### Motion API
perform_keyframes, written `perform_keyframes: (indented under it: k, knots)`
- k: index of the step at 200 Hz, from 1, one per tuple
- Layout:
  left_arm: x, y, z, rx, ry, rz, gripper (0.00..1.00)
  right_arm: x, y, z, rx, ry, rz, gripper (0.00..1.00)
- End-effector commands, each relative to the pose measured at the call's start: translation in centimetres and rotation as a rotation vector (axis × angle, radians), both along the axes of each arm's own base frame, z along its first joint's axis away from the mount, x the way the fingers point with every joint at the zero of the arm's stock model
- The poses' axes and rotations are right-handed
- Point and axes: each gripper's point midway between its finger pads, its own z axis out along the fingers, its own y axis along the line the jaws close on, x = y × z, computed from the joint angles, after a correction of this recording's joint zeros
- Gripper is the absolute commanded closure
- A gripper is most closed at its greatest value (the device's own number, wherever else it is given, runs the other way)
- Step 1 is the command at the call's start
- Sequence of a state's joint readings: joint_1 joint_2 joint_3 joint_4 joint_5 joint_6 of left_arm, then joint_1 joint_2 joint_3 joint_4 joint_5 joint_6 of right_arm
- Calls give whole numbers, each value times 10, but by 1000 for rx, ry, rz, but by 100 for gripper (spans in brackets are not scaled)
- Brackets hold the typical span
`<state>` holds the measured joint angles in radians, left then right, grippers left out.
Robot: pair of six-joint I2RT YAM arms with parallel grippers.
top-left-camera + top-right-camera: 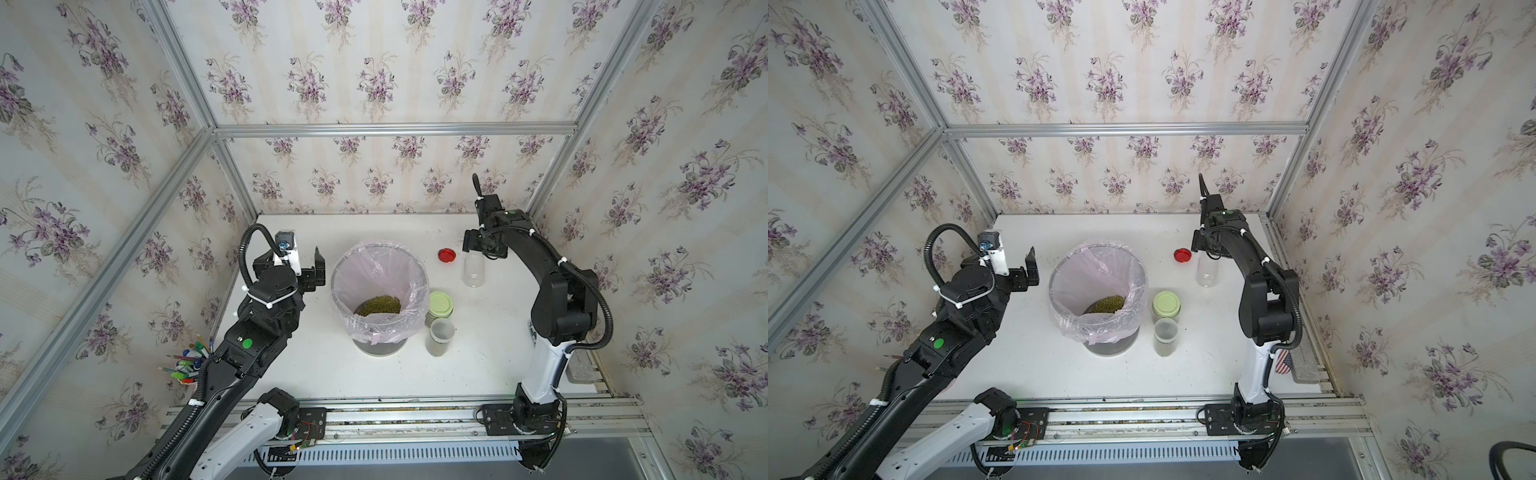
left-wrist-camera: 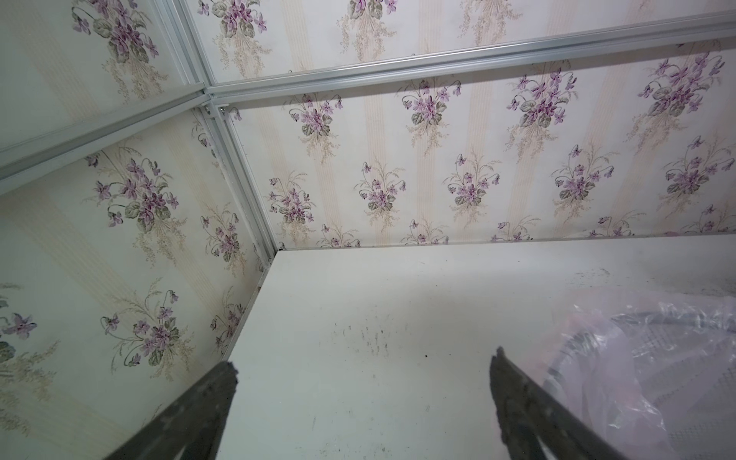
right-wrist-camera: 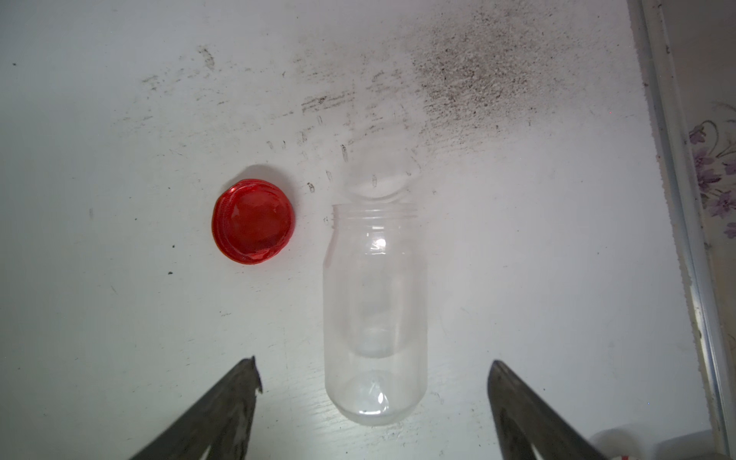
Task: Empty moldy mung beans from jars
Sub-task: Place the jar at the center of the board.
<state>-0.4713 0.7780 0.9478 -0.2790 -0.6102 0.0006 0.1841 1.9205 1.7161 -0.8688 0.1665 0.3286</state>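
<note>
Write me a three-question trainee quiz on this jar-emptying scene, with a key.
1. True or false: the red lid is screwed onto the empty jar.
2. Where does the loose heap of mung beans lie? A: in the pink-lined bin; B: in the empty jar; C: on the red lid.
3. Which tool hangs open over the empty jar?
Key: 1 false, it lies on the table beside the jar; 2 A; 3 the right tool.
</note>
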Motion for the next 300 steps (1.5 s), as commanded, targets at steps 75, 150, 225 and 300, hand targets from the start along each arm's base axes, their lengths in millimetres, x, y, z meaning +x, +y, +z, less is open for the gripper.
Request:
perform_keyframes:
  k: [75, 150, 225, 300]
  knots:
    - [-51, 47, 35, -143, -193, 141, 0, -7, 31, 82, 238, -276, 62, 13]
    - [-48, 66, 31, -237, -157, 292, 0, -25, -2, 100, 158, -387, -81, 0]
    - [-53, 78, 33, -223, -199, 349, 0, -52, 5, 146, 228, -567, 9, 0]
    - [-42, 68, 49, -141, -124, 310, 0, -80, 11, 163, 282, -554, 42, 0]
